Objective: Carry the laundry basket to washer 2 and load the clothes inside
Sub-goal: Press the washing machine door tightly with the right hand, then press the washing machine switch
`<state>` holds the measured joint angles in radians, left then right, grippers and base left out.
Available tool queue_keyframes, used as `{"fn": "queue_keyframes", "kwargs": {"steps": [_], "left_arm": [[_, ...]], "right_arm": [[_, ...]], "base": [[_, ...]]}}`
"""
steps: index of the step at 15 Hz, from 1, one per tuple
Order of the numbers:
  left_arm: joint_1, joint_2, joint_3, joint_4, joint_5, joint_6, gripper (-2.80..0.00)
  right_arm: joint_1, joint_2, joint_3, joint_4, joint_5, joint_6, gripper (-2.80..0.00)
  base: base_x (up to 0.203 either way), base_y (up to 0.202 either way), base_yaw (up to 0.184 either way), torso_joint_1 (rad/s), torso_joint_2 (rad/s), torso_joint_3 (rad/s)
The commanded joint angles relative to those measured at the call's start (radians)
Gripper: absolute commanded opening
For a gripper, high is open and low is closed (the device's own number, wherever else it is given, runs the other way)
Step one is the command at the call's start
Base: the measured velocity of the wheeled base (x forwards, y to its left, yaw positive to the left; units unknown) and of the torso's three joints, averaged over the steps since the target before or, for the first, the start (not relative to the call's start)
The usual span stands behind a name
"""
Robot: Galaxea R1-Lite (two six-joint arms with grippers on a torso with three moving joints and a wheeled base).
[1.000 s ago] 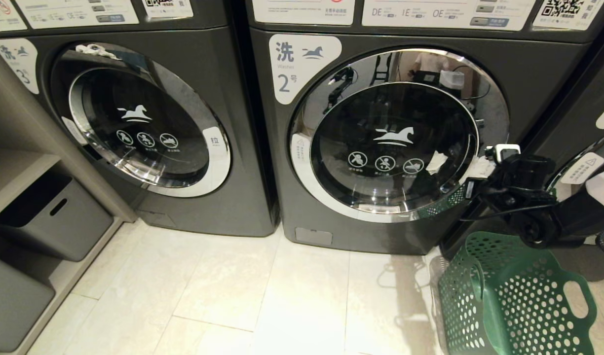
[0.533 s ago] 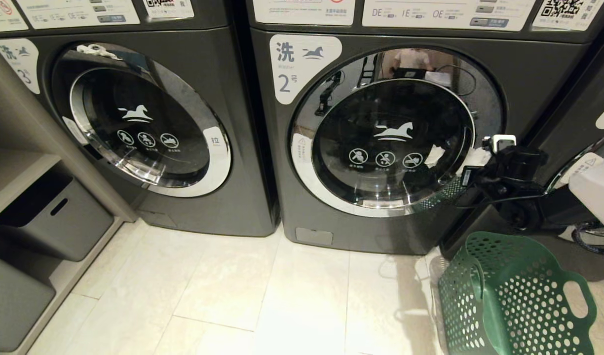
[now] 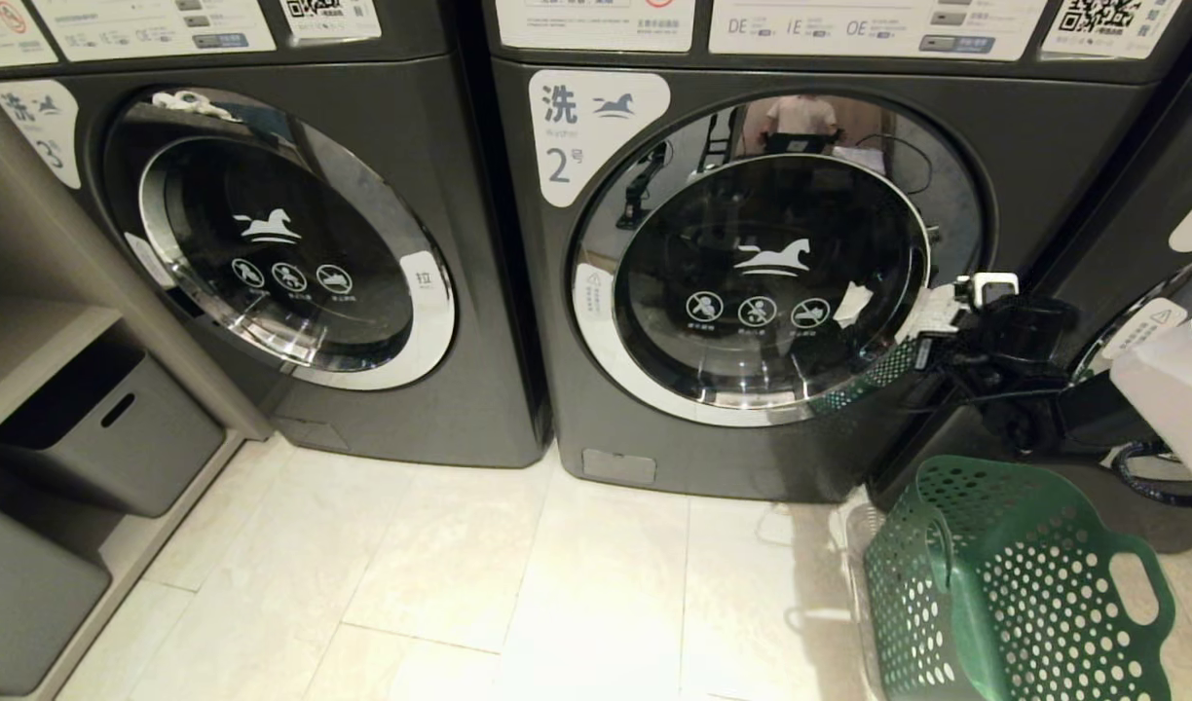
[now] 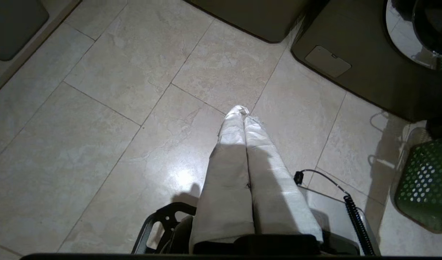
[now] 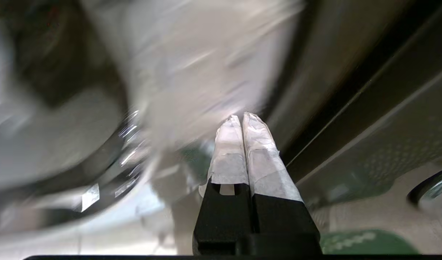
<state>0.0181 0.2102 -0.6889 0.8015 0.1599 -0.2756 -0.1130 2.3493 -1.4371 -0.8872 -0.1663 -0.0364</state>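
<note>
Two grippers: both have their taped fingers pressed together with nothing between them.
Right gripper: clenched and empty, held up at the right edge of washer 2's door, where the chrome rim meets the dark cabinet; in the head view its black wrist sits against that edge, tips in front of it.
Left gripper: clenched and empty, hanging over bare tile in front of the washers, out of the head view.
Washer 2: dark grey front-loader with a white "2" label at upper left of its round door; the door looks shut, flush with the cabinet.
Laundry basket: green and perforated, standing on the floor at the lower right of washer 2, just below the right arm; no clothes can be made out in the part of its inside that shows.
Washer 3: to the left of washer 2, door closed.
Floor: pale stone tiles.
Grey bins: on low shelving at far left.
</note>
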Motion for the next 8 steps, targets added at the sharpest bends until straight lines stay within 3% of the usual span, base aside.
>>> {"fn": "queue_keyframes", "kwargs": {"steps": [1, 3, 8], "left_arm": [[0.0, 0.004, 0.007, 0.0, -0.004, 0.069, -2.8], [0.0, -0.002, 0.009, -0.003, -0.001, 0.147, -2.8], [-0.005, -0.038, 0.188, -0.011, 0.001, 0.187, -2.8]], "right_arm": [[0.011, -0.246, 0.185, 0.055, 0.001, 0.005, -2.8], [0.041, -0.498, 0.384, 0.133, 0.011, 0.013, -2.8], [0.167, -1.092, 1.047, 0.249, 0.022, 0.016, -2.8]], "base": [[0.0, 0.0, 0.0, 0.0, 0.0, 0.0], [0.0, 0.0, 0.0, 0.0, 0.0, 0.0], [0.0, 0.0, 0.0, 0.0, 0.0, 0.0]]}}
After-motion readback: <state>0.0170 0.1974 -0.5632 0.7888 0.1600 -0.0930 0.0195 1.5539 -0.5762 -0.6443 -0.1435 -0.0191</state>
